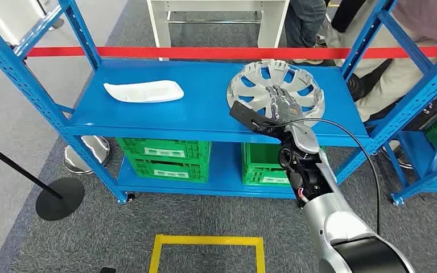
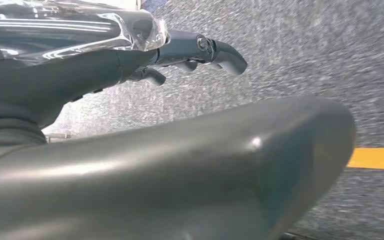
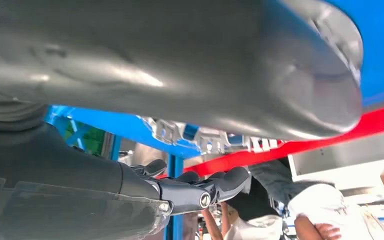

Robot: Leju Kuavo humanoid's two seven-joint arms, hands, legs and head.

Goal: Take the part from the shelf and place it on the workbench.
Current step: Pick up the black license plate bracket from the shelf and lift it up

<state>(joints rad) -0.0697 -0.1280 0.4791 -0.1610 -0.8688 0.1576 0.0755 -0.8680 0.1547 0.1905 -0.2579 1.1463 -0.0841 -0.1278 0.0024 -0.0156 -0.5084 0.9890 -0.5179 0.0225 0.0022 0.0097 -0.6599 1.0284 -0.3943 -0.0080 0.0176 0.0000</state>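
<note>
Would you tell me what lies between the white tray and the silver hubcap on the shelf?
Nothing: in the head view, bare blue shelf separates white tray and hubcap.

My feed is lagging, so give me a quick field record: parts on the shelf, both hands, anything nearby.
shelf: blue rack, top level holds two parts
hubcap: silver, right side of top level
white part, left side of top level, untouched
right hand: fingers spread over the hubcap's near side; grip not confirmed
left hand: hanging over grey floor, holds nothing
lower level: green crates
behind shelf: red bar, people standing
floor: yellow square
</note>
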